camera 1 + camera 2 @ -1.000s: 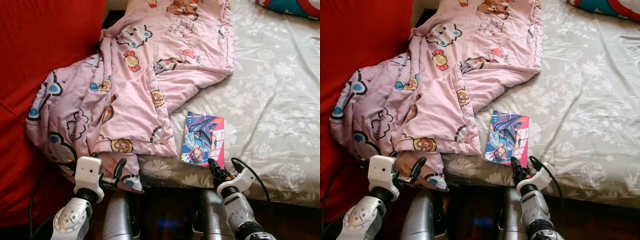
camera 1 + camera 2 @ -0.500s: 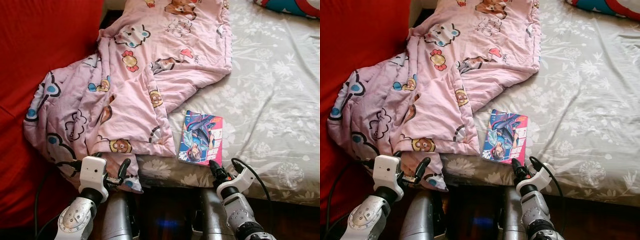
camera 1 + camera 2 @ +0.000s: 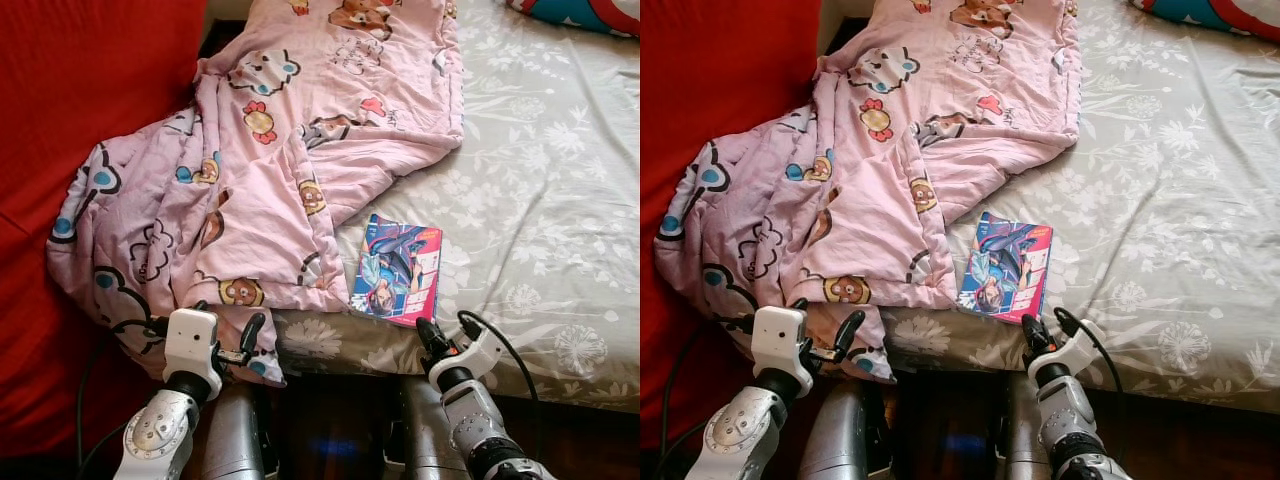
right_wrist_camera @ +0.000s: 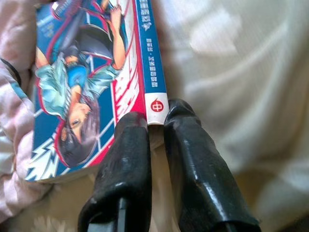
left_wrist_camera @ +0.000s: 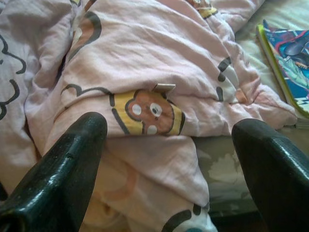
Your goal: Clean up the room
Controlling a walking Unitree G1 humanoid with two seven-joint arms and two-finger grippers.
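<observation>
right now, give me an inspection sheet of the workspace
surface: bed with a grey floral sheet, wrinkled.
job's things: comic book near the bed's front edge, one side touching the pink cartoon blanket, which spills off the bed's left side.
clutter: colourful pillow at the far corner.
grippers: left gripper open, facing the blanket's hanging edge; right gripper nearly closed at the book's spine corner.
cables: black cable looped by the right wrist.
surroundings: red surface left of the bed.

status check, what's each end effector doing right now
Right end effector pinching the comic book corner on the bed. Left end effector open near the pink blanket.
</observation>
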